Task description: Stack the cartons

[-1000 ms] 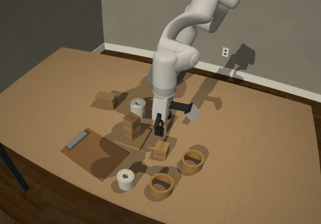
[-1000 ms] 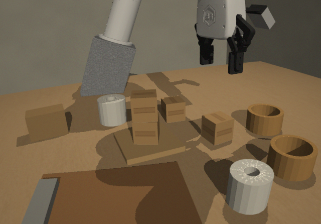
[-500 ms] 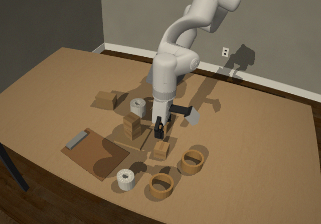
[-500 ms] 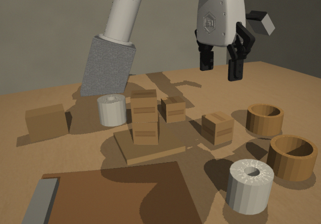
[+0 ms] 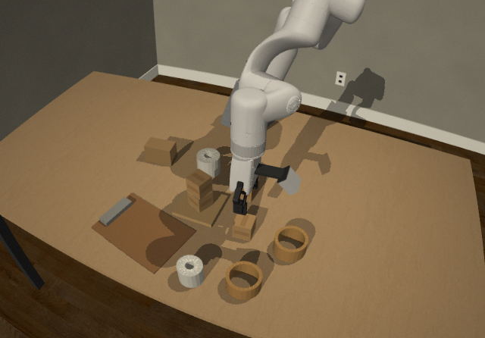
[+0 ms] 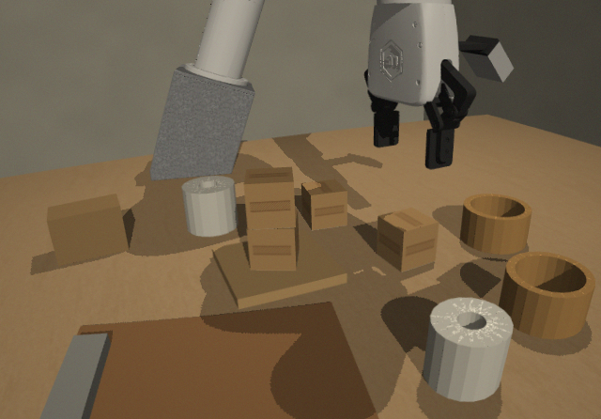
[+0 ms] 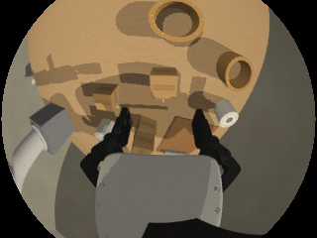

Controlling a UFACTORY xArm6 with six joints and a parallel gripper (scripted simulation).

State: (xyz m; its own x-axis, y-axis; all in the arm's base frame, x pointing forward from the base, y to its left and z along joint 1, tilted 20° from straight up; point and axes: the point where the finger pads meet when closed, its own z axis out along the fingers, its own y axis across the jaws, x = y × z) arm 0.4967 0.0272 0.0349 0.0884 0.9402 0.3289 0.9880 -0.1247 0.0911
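The small wooden board lies on the table with two cartons stacked on it, a lower one and an upper one; the stack also shows in the top view. A third carton stands on the table behind the board. A fourth carton stands on the table to the right of the board. My gripper is open and empty. It hangs well above the table, over the area by the fourth carton.
A larger cardboard box and a white roll stand behind the board. Two wooden rings and a second white roll stand in front on the right. A dark mat with a grey bar lies on the left.
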